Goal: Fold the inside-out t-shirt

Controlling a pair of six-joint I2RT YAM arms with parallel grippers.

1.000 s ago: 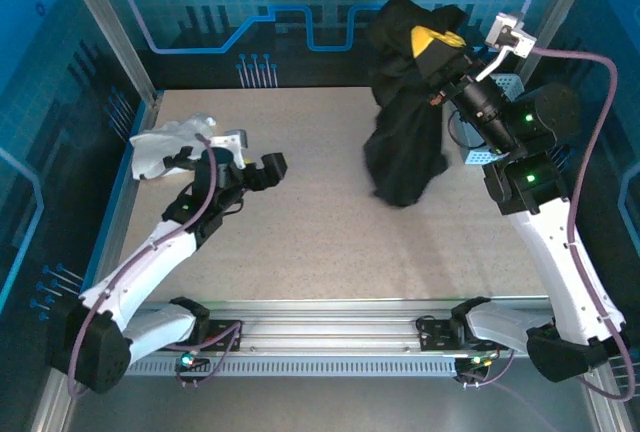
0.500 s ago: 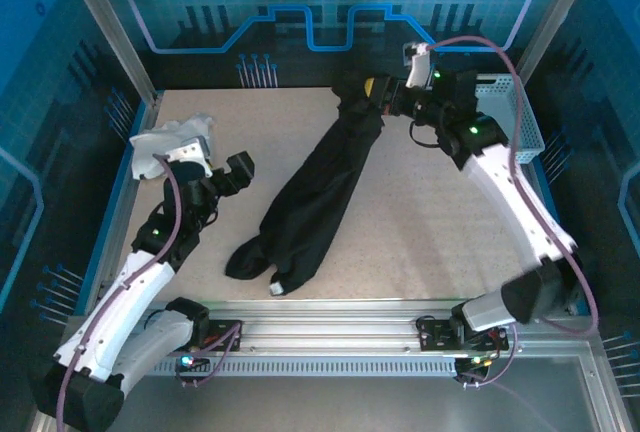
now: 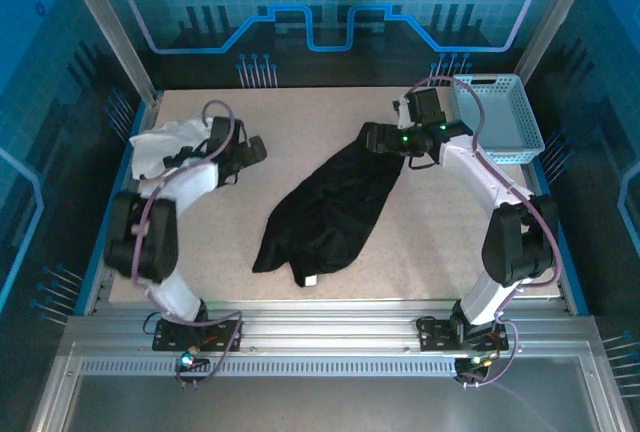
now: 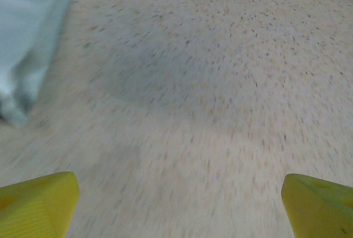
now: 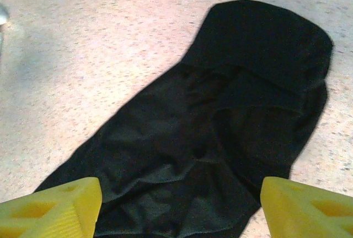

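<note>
From the top view, the black t-shirt (image 3: 335, 207) lies on the table (image 3: 450, 242) as a long, crumpled strip. It runs on a diagonal from the far right part of the middle down toward the near edge, and it is narrow at the far end and wider at the near end. At its near end there is a small pale patch (image 3: 310, 279), perhaps a tag, but it is too small to tell. The right gripper (image 3: 375, 139) is over the far, narrow end of the shirt. A light blue basket (image 3: 495, 117) stands at the far right corner, just beside the right arm. The left gripper (image 3: 250, 147) is on the far left side, well apart from the shirt, and close to a white garment (image 3: 165, 147) that lies bunched near the left edge.

In the left wrist view, the two yellow fingers (image 4: 36, 205) stand wide apart above the bare speckled table, and nothing is between them. The white garment is at the upper left of this view.

In the right wrist view, the yellow fingers (image 5: 55, 207) are also spread apart, one at each lower corner. The black cloth lies flat below and between them, with soft wrinkles, and neither finger pinches it.
</note>
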